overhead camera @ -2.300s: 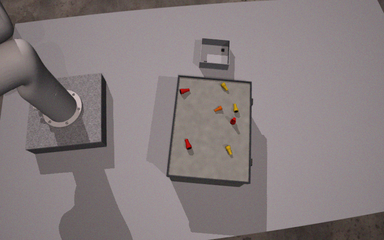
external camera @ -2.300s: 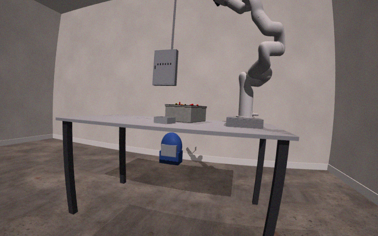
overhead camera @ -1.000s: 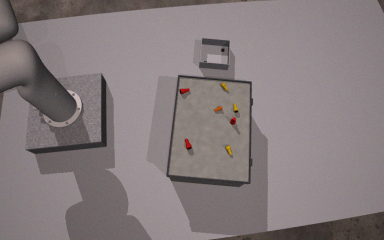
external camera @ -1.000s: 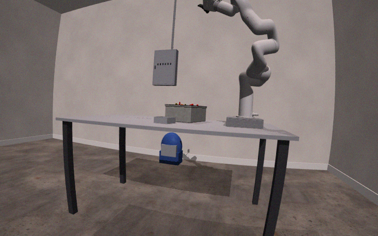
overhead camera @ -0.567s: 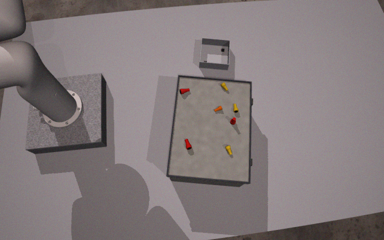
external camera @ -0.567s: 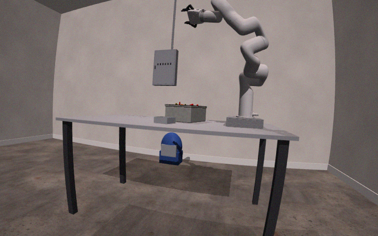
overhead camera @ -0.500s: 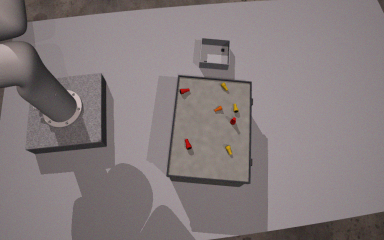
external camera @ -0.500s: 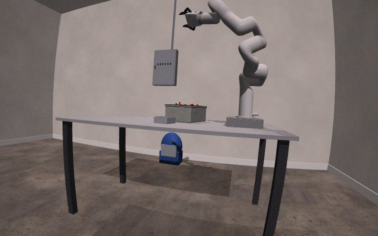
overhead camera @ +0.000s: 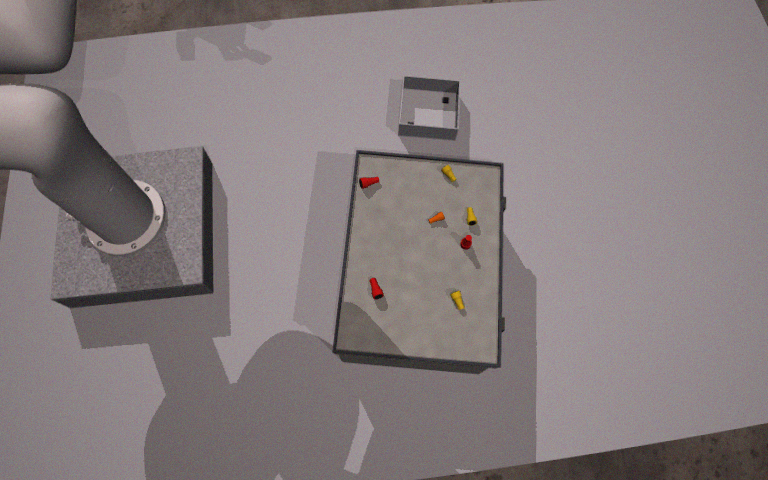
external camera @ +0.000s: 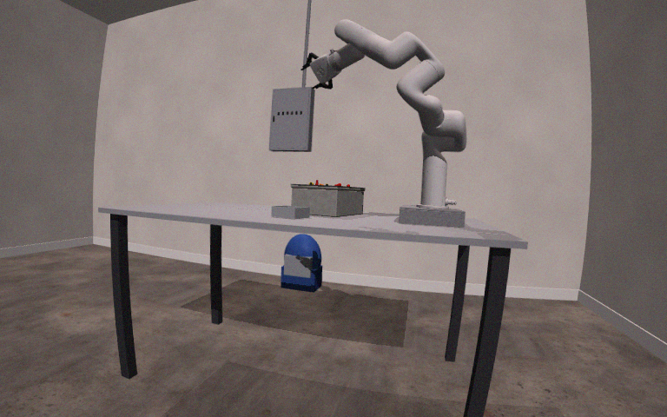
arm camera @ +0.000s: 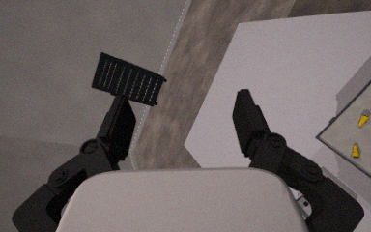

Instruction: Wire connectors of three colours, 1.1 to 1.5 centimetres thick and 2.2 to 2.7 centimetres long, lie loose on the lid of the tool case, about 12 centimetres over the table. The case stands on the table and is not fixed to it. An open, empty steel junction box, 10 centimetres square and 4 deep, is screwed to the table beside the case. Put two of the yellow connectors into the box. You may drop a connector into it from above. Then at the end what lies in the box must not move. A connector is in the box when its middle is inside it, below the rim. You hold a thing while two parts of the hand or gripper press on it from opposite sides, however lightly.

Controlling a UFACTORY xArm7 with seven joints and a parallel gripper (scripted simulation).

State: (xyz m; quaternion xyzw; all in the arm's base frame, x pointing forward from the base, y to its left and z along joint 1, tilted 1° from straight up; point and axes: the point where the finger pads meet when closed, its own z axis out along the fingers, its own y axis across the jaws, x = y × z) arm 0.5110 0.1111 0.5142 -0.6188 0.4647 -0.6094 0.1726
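Three yellow connectors lie on the tool case lid (overhead camera: 421,257): one near the far edge (overhead camera: 448,172), one in the middle right (overhead camera: 470,215), one nearer the front (overhead camera: 457,299). Three red connectors (overhead camera: 368,181) (overhead camera: 466,241) (overhead camera: 376,288) and an orange one (overhead camera: 436,217) lie there too. The steel junction box (overhead camera: 428,107) stands empty just beyond the case. My gripper (external camera: 317,71) is open and empty, high above the table; in the wrist view (arm camera: 185,103) two yellow connectors (arm camera: 362,118) (arm camera: 356,151) show at the right edge.
The arm's stone base block (overhead camera: 133,223) stands left of the case. A grey cabinet (external camera: 291,119) hangs on the wall well behind my gripper. A blue device (external camera: 301,262) sits on the floor behind the table.
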